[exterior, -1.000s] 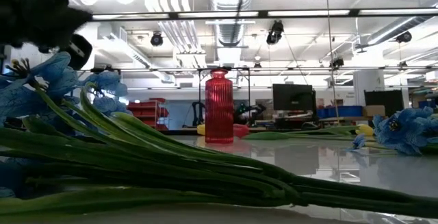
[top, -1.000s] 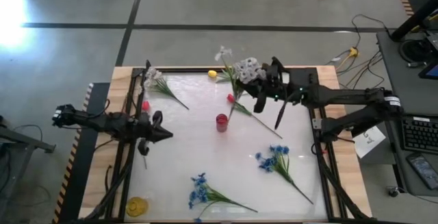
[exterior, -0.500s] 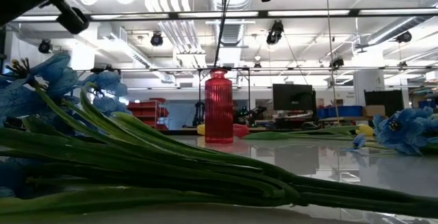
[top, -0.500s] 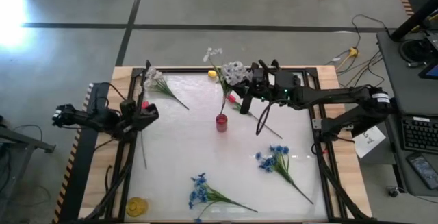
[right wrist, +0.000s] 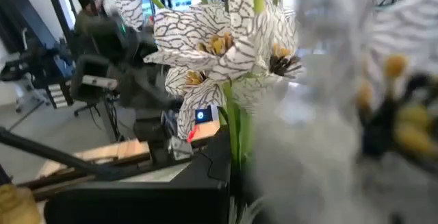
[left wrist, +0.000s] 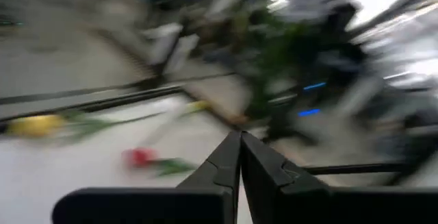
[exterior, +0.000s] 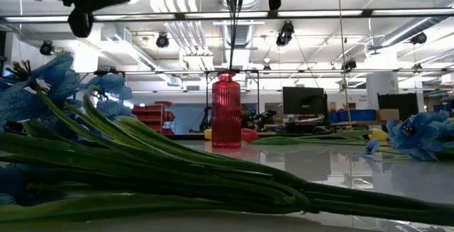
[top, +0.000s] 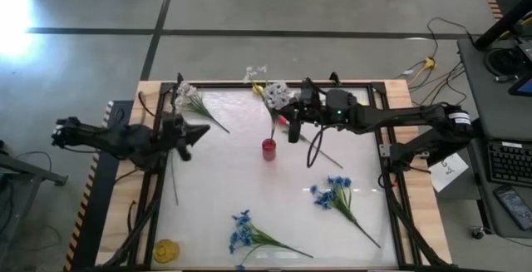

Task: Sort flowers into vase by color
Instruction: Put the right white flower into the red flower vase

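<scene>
- The step in hand is the insertion: the right gripper (top: 293,122), just right of centre in the upper half of the high view, is clenched on a white flower spray (top: 275,91) and holds it over the red vase (top: 268,148).
- In the low view the stem (exterior: 233,19) hangs down from the top edge toward the vase's mouth (exterior: 227,76); whether the tip is inside yet I cannot tell.
- The right wrist view is filled with the white veined blossoms (right wrist: 219,42), so the grasp looks firm.
- The left gripper (top: 199,131) is moving at the left-centre of the high view, fingers pressed together and empty.
- Other flowers lie about: a white spray (top: 193,101) upper left, a pink tulip (top: 309,139) right of the vase, two blue ones (top: 337,195) (top: 249,234) at the bottom.
- Next, I judge, the stem must be lowered straight into the narrow neck before release.
</scene>
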Controlling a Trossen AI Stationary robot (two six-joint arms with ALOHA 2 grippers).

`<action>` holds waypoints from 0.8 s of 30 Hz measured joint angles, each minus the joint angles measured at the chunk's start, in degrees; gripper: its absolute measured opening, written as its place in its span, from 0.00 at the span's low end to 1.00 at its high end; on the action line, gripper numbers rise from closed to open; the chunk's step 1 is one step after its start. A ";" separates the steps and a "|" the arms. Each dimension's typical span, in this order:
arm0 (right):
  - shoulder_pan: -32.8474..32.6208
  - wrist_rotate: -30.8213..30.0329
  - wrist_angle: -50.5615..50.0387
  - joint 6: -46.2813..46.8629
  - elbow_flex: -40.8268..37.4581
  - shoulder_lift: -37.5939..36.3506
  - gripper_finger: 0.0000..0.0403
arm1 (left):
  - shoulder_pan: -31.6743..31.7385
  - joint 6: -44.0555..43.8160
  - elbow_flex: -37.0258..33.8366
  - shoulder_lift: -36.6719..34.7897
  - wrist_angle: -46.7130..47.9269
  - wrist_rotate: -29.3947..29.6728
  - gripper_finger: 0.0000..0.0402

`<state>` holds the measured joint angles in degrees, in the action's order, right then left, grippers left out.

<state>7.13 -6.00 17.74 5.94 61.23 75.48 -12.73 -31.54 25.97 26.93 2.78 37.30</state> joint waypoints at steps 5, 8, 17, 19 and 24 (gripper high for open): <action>-0.74 0.02 -0.73 -0.78 0.00 2.61 0.05 | 0.04 -2.39 12.54 8.09 21.19 10.38 0.00; -0.91 0.02 -2.65 -0.77 0.00 3.44 0.12 | 0.11 -0.25 17.97 12.07 26.56 12.31 0.00; -1.22 -0.04 -8.66 0.91 0.00 2.47 0.37 | 0.11 9.71 29.22 20.60 26.75 12.69 0.00; -1.48 -0.04 -8.82 0.92 0.00 1.67 0.40 | 0.11 10.89 30.64 21.58 26.75 12.72 0.00; -2.19 -0.06 -9.65 1.11 0.00 -0.22 0.43 | 0.09 11.47 30.96 22.00 27.06 14.19 0.00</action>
<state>4.94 -6.06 8.08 7.05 61.23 75.27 -12.64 -20.07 56.93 48.93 29.84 51.49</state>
